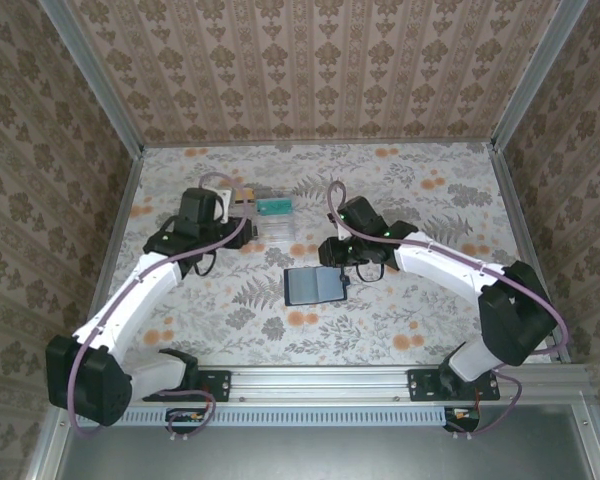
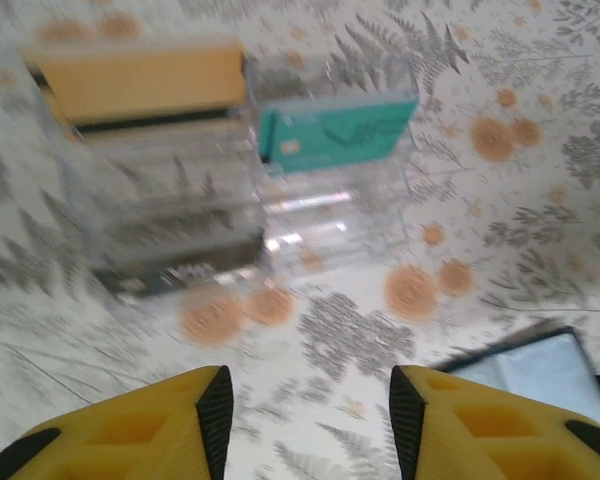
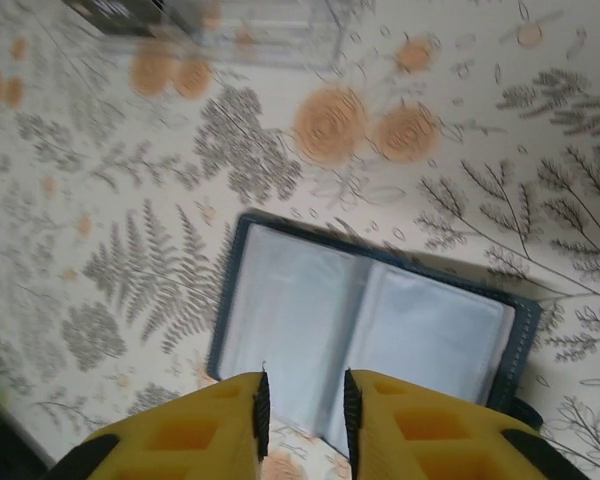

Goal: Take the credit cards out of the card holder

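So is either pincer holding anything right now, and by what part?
Left pincer: nothing. Right pincer: nothing; nearly closed above an edge of the card holder.

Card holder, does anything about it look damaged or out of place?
Nothing stands out. The card holder lies open and flat on the table, pockets facing up, with no tear or bend visible.

Worktop [image 1: 430,310] covered in a fern and orange-flower print. Lying flat on it, opened out: navy card holder [image 1: 314,287] near the middle. Farther back, apart from it: clear compartment tray [image 1: 276,225].
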You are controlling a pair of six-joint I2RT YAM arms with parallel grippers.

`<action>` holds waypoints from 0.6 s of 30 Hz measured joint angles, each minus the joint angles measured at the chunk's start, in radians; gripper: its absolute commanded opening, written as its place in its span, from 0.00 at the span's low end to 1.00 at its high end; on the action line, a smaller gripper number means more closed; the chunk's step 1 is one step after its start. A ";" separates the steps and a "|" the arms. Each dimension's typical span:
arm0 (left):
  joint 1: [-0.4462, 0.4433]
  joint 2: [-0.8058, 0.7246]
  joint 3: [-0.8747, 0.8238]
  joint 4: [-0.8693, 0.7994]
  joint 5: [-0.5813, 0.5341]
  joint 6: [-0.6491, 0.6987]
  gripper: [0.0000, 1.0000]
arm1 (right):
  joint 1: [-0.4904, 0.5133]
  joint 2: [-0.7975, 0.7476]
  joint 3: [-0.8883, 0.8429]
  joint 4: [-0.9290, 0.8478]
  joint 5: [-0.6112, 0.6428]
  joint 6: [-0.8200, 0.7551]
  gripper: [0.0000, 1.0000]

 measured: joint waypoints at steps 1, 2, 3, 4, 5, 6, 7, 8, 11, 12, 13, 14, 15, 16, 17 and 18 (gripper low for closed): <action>-0.018 0.002 -0.019 0.003 0.006 -0.037 0.43 | 0.005 0.004 -0.009 -0.003 0.006 0.003 0.20; -0.043 0.005 -0.039 0.006 0.008 -0.076 0.42 | 0.009 0.007 -0.018 -0.004 0.014 0.010 0.19; -0.061 0.011 -0.051 0.010 0.010 -0.103 0.40 | 0.014 0.011 -0.026 -0.005 0.019 0.013 0.16; -0.084 0.021 -0.066 0.014 0.011 -0.141 0.39 | 0.019 0.016 -0.035 -0.007 0.023 0.016 0.15; -0.106 0.032 -0.078 0.020 0.014 -0.175 0.38 | 0.022 0.022 -0.044 -0.009 0.028 0.020 0.15; -0.121 0.041 -0.086 0.023 0.016 -0.195 0.38 | 0.026 0.027 -0.055 -0.010 0.034 0.021 0.15; -0.137 0.053 -0.095 0.026 0.018 -0.224 0.38 | 0.029 0.032 -0.067 -0.011 0.043 0.023 0.17; -0.154 0.064 -0.102 0.033 0.018 -0.250 0.38 | 0.033 0.037 -0.080 -0.013 0.053 0.026 0.20; -0.191 0.089 -0.113 0.054 0.024 -0.306 0.38 | 0.039 0.039 -0.115 -0.024 0.089 0.032 0.20; -0.200 0.095 -0.116 0.064 0.028 -0.321 0.39 | 0.040 0.039 -0.124 -0.026 0.100 0.036 0.20; -0.211 0.104 -0.118 0.075 0.037 -0.338 0.39 | 0.040 0.039 -0.135 -0.026 0.108 0.040 0.19; -0.219 0.111 -0.121 0.086 0.045 -0.352 0.39 | 0.043 0.039 -0.146 -0.026 0.114 0.043 0.19; -0.224 0.118 -0.125 0.097 0.055 -0.366 0.39 | 0.043 0.039 -0.154 -0.026 0.120 0.047 0.19; -0.228 0.124 -0.130 0.111 0.064 -0.380 0.39 | 0.045 0.039 -0.164 -0.026 0.125 0.048 0.19; -0.232 0.131 -0.137 0.127 0.075 -0.394 0.38 | 0.047 0.039 -0.172 -0.025 0.127 0.051 0.19; -0.235 0.137 -0.143 0.136 0.082 -0.404 0.38 | 0.049 0.039 -0.179 -0.024 0.127 0.053 0.19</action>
